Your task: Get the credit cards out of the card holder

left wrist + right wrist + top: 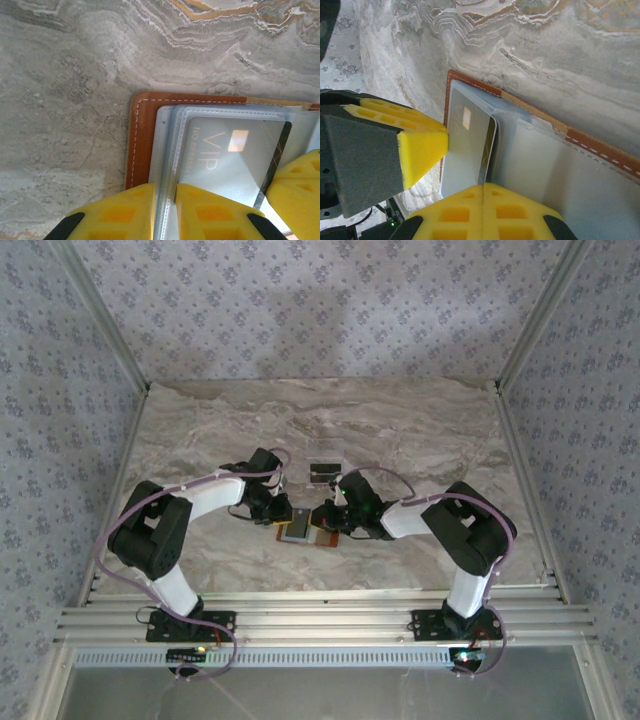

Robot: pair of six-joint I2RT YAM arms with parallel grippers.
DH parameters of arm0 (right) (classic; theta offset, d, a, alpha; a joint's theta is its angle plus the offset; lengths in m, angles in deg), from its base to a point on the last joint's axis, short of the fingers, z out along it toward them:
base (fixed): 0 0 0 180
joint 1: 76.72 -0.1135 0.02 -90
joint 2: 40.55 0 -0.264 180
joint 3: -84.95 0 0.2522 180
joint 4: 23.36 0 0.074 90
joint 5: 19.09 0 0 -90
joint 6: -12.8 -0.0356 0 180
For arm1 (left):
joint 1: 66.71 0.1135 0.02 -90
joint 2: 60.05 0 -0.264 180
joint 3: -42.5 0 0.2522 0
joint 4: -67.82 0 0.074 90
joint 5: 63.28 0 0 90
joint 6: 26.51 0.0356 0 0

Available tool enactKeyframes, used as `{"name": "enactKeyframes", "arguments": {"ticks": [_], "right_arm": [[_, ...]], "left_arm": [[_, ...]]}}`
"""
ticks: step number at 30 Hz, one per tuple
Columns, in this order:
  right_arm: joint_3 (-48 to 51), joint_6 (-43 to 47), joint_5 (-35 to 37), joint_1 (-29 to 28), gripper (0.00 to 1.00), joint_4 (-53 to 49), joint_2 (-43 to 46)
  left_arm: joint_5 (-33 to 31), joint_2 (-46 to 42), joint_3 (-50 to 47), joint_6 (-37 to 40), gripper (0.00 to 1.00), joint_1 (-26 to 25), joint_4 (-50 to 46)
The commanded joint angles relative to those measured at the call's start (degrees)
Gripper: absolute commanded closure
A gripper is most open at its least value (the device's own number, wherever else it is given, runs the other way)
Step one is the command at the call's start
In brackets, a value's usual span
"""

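The card holder point(303, 531), brown leather with grey-blue lining, lies open on the marble table between both grippers. My left gripper point(166, 192) is shut on the edge of its clear plastic sleeve, beside the stitched leather border point(140, 140). A whitish-silver credit card point(225, 155) marked VIP sticks out of the sleeve, with a dark card's edge point(277, 155) just behind it. My right gripper point(484, 190) is shut on the near edge of these credit cards point(465, 145), the dark one's edge point(490, 142) showing beside the silver. The holder's lining point(555, 170) spreads to the right.
A small clear plastic stand point(322, 472) with a dark strip stands just behind the card holder. The left gripper's yellow finger point(420, 150) sits close against the silver card's left side. Metal rails point(320, 625) run along the table's near edge.
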Motion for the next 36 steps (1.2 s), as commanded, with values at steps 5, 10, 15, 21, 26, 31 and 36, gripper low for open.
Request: {"name": "enactKeyframes", "arguments": {"ticks": [5, 10, 15, 21, 26, 31, 36], "right_arm": [[-1.43, -0.66, -2.60, -0.21, 0.84, 2.12, -3.08], [-2.89, -0.82, -2.15, -0.55, 0.78, -0.04, -4.09], [-3.03, 0.18, 1.38, -0.61, 0.77, -6.05, -2.45], [-5.01, 2.45, 3.99, -0.92, 0.75, -14.46, -1.40], [-6.24, 3.05, 5.56, -1.55, 0.74, -17.30, -0.67], [-8.05, 2.80, 4.68, -2.29, 0.71, -17.14, -1.30], [-7.95, 0.95, 2.65, -2.43, 0.72, -12.45, -2.62]], "left_arm": [[-4.13, 3.03, -2.14, 0.13, 0.82, 0.15, -3.98], [-4.22, 2.82, -2.23, 0.13, 0.81, 0.17, -4.07], [-4.30, 2.81, -2.24, 0.22, 0.82, 0.18, -4.24], [-4.23, 3.01, -2.05, 0.22, 0.81, 0.12, -4.24], [-4.37, 2.72, -2.05, 0.20, 0.81, 0.17, -4.41], [-3.96, 2.81, -1.96, 0.24, 0.81, 0.09, -4.33], [-3.96, 2.90, -1.84, 0.24, 0.82, -0.06, -4.24]]}}
